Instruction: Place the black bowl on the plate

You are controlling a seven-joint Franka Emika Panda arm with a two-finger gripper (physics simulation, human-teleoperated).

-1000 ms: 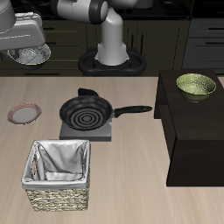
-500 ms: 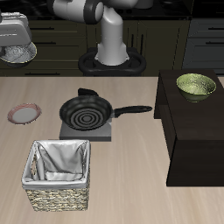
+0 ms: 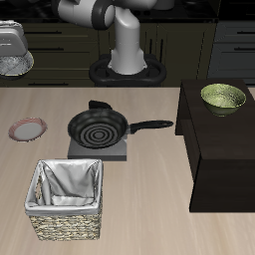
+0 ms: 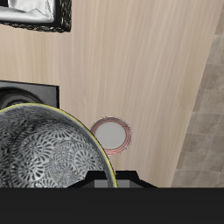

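Gripping the bowl [image 3: 14, 64] by its rim, my claw [image 3: 10, 42] is holding it high in the air, over the table. Below me the plate [image 4: 111, 135] is lying flat on the wood, near the pan [image 3: 98, 127], with the basket [image 3: 67, 199] nearer the front.
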